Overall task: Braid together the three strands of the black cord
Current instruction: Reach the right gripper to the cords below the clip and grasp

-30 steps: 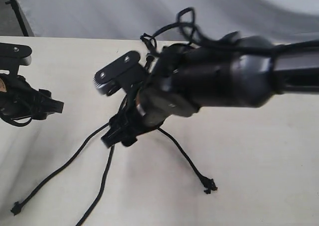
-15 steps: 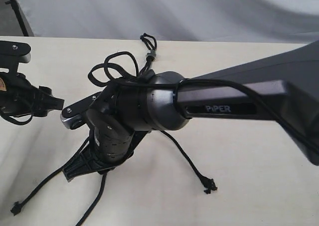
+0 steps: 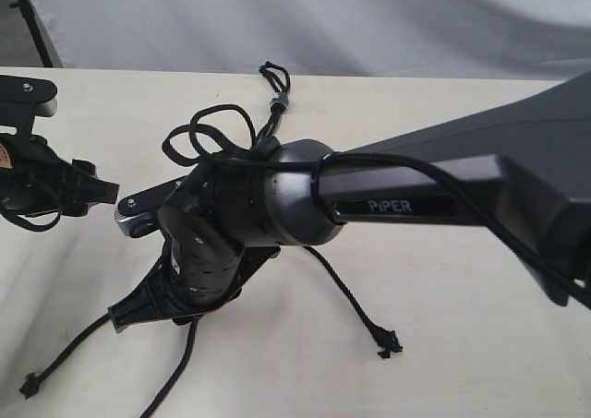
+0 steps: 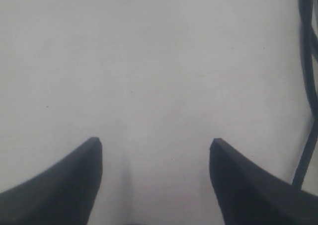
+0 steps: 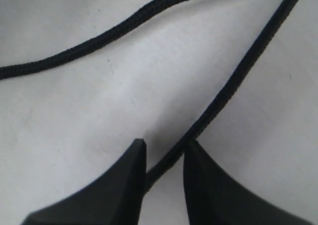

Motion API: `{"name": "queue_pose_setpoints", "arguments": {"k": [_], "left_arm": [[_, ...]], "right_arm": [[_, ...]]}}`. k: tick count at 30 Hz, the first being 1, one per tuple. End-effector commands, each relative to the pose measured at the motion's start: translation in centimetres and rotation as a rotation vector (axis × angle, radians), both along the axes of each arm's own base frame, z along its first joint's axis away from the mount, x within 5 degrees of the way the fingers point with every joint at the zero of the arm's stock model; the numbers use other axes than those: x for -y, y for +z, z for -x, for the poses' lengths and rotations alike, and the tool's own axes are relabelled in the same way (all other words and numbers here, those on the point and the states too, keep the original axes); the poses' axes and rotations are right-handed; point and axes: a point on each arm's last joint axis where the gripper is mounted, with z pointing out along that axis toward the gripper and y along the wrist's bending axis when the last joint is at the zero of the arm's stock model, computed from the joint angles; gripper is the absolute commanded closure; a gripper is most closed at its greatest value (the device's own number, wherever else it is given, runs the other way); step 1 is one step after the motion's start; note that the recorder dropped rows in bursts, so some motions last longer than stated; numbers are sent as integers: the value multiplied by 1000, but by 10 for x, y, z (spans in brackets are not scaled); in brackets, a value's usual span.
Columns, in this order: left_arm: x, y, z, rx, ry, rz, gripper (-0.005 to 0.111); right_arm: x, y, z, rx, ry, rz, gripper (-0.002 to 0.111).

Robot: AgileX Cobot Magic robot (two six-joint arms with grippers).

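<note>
Black cord [image 3: 275,112], position? — OPERATOR

Flat on the pale surface [image 3: 480,326]. Bound end, with small loop [image 3: 273,70] and grey band [image 3: 280,100], toward the far edge. Three strands [image 3: 346,293] fanned out toward the near edge, separate over their visible lengths. One off to the right, ending in a frayed knot [image 3: 388,344]. Two off to the left, one ending in a second knot [image 3: 30,386], the other cut off by the lower edge of the exterior view. Middle stretch hidden under the right arm [image 3: 305,201]. — TECHNICIAN

Right hand [image 5: 165,145], state? — OPERATOR

Low over the surface, above the left pair. Fingers [image 5: 124,185] at a narrow gap, not closed on any strand, one strand running across the gap beneath the tips. Neighbouring strand [image 5: 99,37] loose on the surface beyond the tips, clear of both fingers. Which of the left pair runs beneath the tips: not determinable from the exterior view. — TECHNICIAN

Left hand [image 4: 155,141], state? — OPERATOR

Spread wide, holding nothing, only bare surface between its fingers [image 4: 74,185]. Located at the left edge of the exterior view, well apart from all strands. — TECHNICIAN
</note>
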Motion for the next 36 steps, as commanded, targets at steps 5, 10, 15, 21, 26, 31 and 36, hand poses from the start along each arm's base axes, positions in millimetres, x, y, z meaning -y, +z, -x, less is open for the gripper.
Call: {"name": "queue_pose_setpoints", "arguments": {"k": [5, 10, 15, 21, 26, 31, 36], "left_arm": [[-1, 1, 1, 7, -1, -1, 47], [-1, 1, 1, 5, 0, -2, 47], [-1, 1, 1, 5, 0, -2, 47], [-1, 0, 1, 5, 4, 3, 47], [-1, 0, 1, 5, 3, 1, 47], [-1, 0, 2, -3, 3, 0, 47], [-1, 0, 2, -3, 3, 0, 47]], "right_arm": [[-2, -1, -1, -31, -8, 44, 82], [0, -1, 1, -60, 33, 95, 82], [3, -8, 4, -110, 26, 138, 90], [2, -9, 6, -132, 14, 128, 109], [3, 3, 7, -116, 77, 129, 109], [21, 35, -16, 135, 342, 417, 109], [54, 11, -61, 203, 385, 571, 109]]}}
